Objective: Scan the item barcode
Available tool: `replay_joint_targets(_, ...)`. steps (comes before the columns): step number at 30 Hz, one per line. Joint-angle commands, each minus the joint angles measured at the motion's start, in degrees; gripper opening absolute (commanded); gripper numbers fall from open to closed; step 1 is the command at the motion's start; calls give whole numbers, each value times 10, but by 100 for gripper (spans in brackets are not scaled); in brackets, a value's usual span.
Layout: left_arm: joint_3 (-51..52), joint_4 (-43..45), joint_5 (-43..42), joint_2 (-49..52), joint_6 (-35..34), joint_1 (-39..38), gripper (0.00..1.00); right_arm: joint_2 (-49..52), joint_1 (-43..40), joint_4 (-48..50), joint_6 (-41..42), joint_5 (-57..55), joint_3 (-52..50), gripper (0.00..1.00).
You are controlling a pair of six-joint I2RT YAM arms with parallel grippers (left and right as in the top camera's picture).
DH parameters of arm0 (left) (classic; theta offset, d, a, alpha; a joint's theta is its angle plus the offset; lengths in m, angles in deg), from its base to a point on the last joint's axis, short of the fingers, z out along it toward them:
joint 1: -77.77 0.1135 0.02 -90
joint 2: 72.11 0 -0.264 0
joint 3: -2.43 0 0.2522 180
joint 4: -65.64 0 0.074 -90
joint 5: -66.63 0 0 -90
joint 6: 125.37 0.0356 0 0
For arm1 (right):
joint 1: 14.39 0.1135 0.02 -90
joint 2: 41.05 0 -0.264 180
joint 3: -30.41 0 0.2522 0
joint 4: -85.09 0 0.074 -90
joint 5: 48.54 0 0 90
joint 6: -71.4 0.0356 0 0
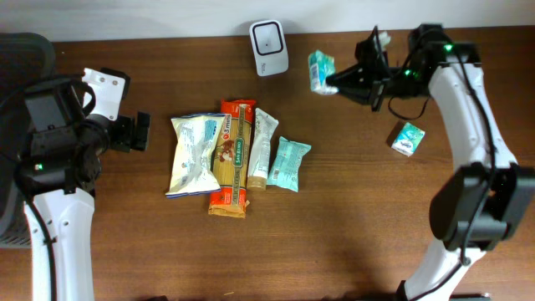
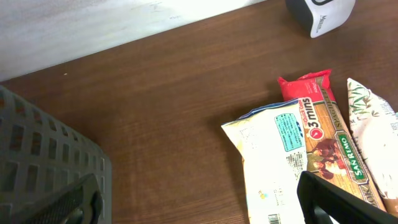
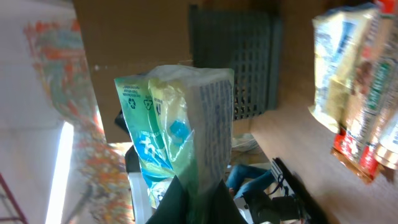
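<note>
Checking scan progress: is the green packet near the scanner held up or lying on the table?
Held up: the right gripper is shut on the green packet, beside the scanner.

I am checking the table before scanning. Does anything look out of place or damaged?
Nothing looks spilled or damaged. One small teal pack lies tilted alone beside the right arm, apart from the packets in the middle. The right gripper holds a green pack.
</note>
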Motion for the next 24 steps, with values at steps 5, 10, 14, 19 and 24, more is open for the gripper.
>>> replay_joint_targets(5,-2,0,0,-7,9,2,99,-122,1,3,1,23,64,4)
replay_joint_targets(10,-2,0,0,-7,9,2,99,-135,1,2,1,23,64,4)
replay_joint_targets(14,-2,0,0,-7,9,2,99,-135,1,3,-14,17,64,4)
replay_joint_targets(19,-2,-1,0,-7,9,2,99,-135,20,22,-12,-52,64,4)
replay_joint_targets(24,-2,0,0,-7,9,2,99,-135,67,97,70,-200,70,4)
